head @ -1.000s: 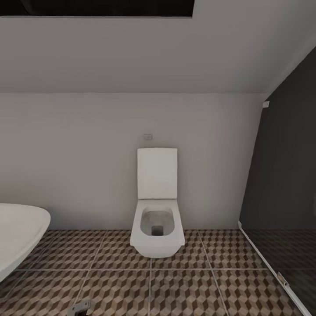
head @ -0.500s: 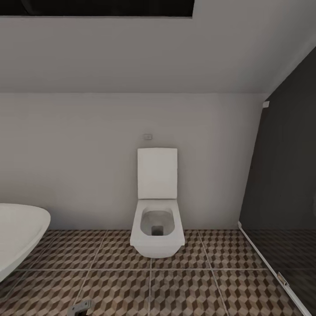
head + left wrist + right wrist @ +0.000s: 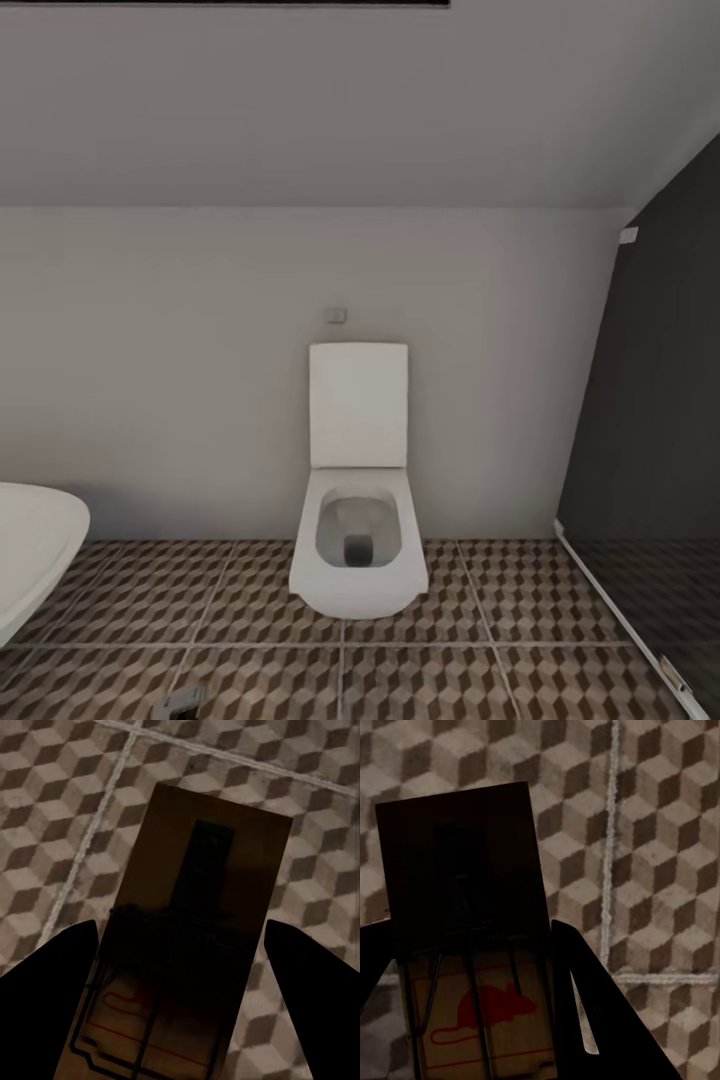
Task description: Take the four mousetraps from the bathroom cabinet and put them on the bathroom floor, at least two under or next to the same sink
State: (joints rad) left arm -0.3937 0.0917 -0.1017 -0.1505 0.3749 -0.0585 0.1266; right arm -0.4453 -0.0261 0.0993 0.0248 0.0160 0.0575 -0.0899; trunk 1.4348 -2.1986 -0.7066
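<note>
**Both tools carry a mousetrap over the bathroom floor**

Left tool (image 3: 180, 1001) has a mousetrap (image 3: 196, 922) sitting between its two dark fingers. The fingers look a bit apart from the board's sides, so I cannot tell how tight the hold is. Right tool (image 3: 472, 982) holds the second mousetrap (image 3: 472, 945), the one with a red mouse picture, and its fingers sit close on both sides. Under both traps is the bathroom floor (image 3: 660, 832) with its cube tiles.

From the head, I see a white toilet (image 3: 358, 545) by the wall and the edge of a white basin (image 3: 35, 540) on the left.

I think the robot is at the carrying step. Next it should roll to the sink, lower its arms, and lay both traps flat on the tiles close to it.
</note>
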